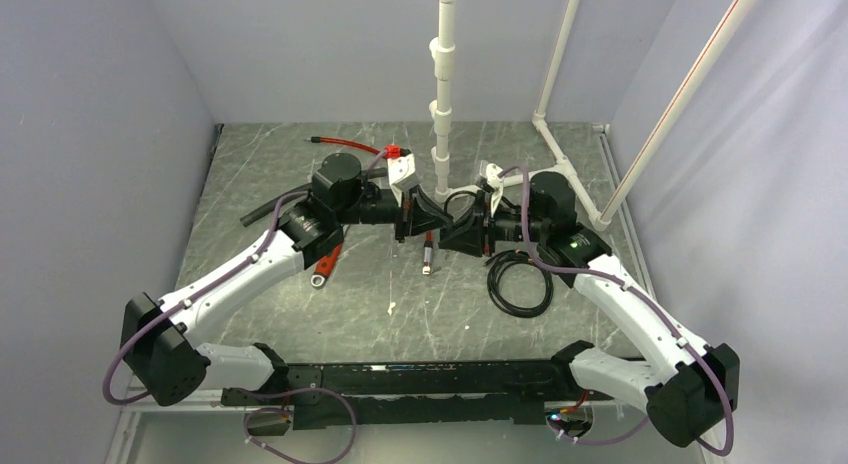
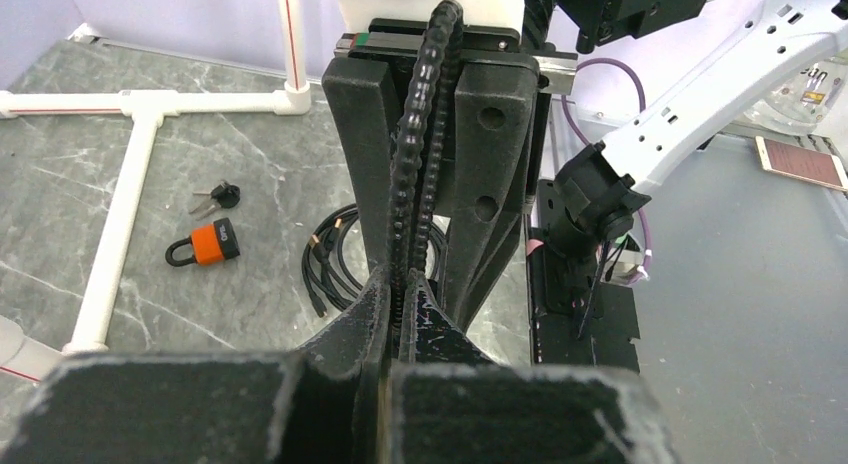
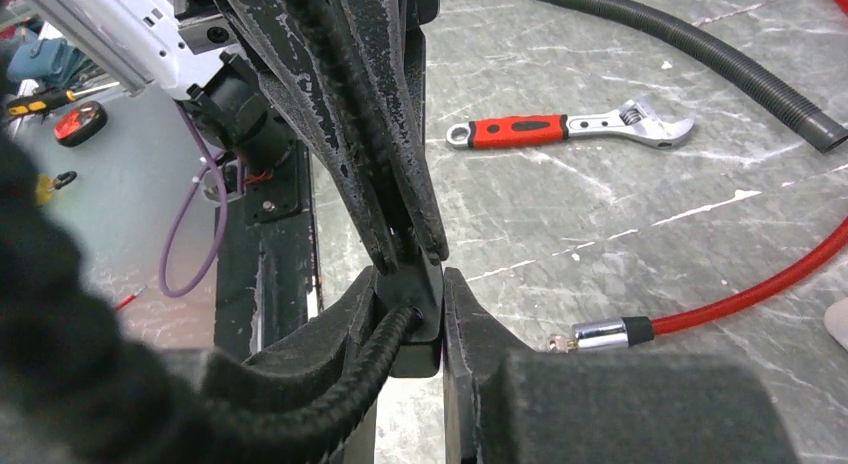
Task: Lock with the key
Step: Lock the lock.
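Both grippers meet tip to tip above the middle of the table. The cable lock's blocky black head (image 3: 418, 319) sits between the jaws of my right gripper (image 3: 412, 289), which is shut on it. Its black braided cord (image 3: 340, 384) trails back toward the right wrist camera. In the left wrist view the cord (image 2: 420, 154) runs down between the right gripper's fingers (image 2: 490, 154) into my left gripper (image 2: 405, 284), which is shut on it. From above, the left gripper (image 1: 428, 220) and right gripper (image 1: 458, 228) nearly touch.
A small orange padlock (image 2: 205, 244) and small keys (image 2: 222, 195) lie beside a white pipe frame (image 2: 130, 184). A coiled black cable (image 1: 520, 282) lies right of centre. A red-handled wrench (image 3: 560, 129), a black hose (image 3: 700, 54) and a metal-tipped red cable (image 3: 600, 334) lie on the left side.
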Robot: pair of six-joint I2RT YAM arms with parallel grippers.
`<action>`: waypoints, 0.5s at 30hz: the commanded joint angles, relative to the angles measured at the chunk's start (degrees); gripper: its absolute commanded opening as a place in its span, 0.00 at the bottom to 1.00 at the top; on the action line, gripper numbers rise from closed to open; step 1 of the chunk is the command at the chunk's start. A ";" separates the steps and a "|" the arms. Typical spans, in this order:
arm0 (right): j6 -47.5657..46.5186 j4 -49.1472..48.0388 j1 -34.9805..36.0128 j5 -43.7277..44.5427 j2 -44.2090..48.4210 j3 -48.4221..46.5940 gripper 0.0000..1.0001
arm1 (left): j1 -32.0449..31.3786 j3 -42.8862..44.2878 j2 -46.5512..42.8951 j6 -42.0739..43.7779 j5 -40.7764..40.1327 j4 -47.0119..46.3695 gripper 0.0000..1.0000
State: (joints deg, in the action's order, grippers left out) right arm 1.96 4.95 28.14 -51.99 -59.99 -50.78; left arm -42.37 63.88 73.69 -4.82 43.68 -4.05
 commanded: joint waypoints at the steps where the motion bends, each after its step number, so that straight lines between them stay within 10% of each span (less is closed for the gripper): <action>1: 0.18 -19.87 -0.06 2.98 1.47 -8.15 0.00 | -4.79 -3.90 3.21 -4.24 9.14 13.67 0.00; 15: 5.44 -23.38 -0.18 3.52 4.45 -3.22 0.00 | 0.25 3.48 5.14 3.40 11.13 22.45 0.00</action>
State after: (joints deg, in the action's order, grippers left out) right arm 4.03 4.64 28.53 -50.85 -59.75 -50.72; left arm -40.03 67.37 75.37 -3.51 48.58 1.45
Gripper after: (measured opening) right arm 0.229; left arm 0.023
